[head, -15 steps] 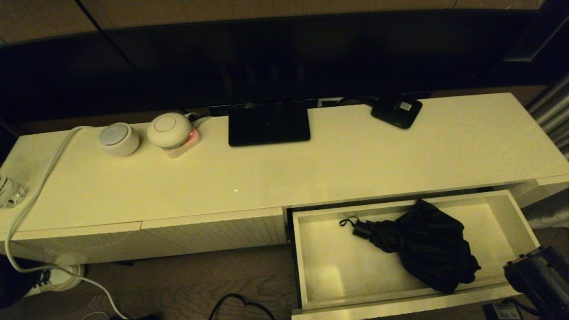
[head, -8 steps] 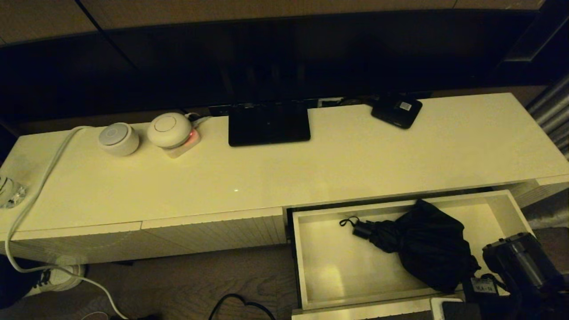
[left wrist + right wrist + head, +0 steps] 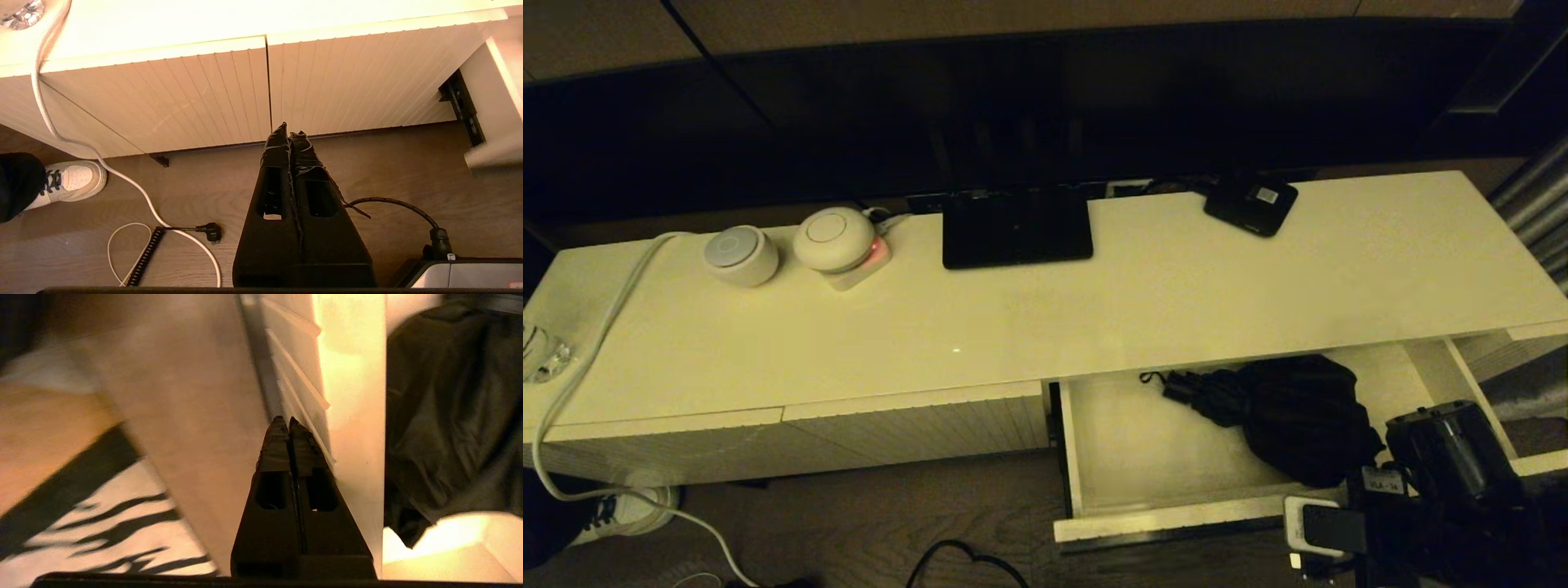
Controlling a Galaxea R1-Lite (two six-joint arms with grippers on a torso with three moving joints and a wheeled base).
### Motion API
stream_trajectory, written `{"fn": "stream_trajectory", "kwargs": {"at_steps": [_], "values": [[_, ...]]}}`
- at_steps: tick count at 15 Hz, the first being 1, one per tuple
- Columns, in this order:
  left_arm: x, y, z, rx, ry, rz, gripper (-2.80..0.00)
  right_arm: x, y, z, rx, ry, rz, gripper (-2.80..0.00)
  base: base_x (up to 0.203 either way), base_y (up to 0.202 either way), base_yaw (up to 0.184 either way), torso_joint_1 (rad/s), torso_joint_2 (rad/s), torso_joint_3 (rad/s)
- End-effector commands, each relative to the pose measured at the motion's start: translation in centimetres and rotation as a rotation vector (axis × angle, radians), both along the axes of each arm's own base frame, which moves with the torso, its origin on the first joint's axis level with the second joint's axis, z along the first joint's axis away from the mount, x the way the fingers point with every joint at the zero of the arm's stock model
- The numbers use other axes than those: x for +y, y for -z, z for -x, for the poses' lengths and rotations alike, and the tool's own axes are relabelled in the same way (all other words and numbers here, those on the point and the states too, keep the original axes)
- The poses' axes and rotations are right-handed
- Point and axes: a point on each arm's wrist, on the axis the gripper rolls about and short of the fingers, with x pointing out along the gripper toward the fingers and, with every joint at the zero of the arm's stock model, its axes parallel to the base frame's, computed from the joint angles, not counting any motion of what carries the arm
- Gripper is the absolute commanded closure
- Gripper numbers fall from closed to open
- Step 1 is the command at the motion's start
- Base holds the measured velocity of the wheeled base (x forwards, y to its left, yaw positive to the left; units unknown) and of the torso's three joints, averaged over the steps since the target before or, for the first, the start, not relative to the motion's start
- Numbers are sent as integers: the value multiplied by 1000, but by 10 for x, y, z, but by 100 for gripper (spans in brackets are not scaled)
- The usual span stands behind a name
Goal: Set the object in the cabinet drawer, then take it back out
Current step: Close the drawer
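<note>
One black folding umbrella lies in the one open cabinet drawer, toward its right half, its bunched fabric at about 4 o'clock of the head view and its short handle with the thin wrist loop pointing toward 9 o'clock. The far part of the umbrella sits under the edge of the bench. The drawer stands partly pulled out beneath the right half of the bench.

The right pincer is pressed shut, holding nothing, with its tips against the ribbed outer face of the drawer front; in the right wrist view the umbrella fabric shows just past the drawer wall. In the head view the right arm reaches in from 5 o'clock, its wrist over the drawer's near right corner.

The left pincer is also closed and empty, hanging over the wooden floor in front of two closed ribbed fronts, well apart from the drawer.

On the bench stand one flat black stand at 12 o'clock, one small black box with a white label at 2 o'clock, and two round white devices at 10 o'clock. One white cable runs off the bench at 9 o'clock. One white shoe shows on the floor at 8 o'clock.
</note>
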Motion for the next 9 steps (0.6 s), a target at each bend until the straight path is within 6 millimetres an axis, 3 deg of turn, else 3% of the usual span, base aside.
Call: {"fn": "stream_trajectory", "kwargs": {"at_steps": [1, 9], "values": [[0, 1, 0, 3, -1, 0, 0, 3, -3, -12, -51, 13, 8, 0, 0, 0, 0, 0, 0, 0], [0, 1, 0, 3, -1, 0, 0, 13, -27, -45, -205, 71, 10, 0, 0, 0, 0, 0, 0, 0]]}}
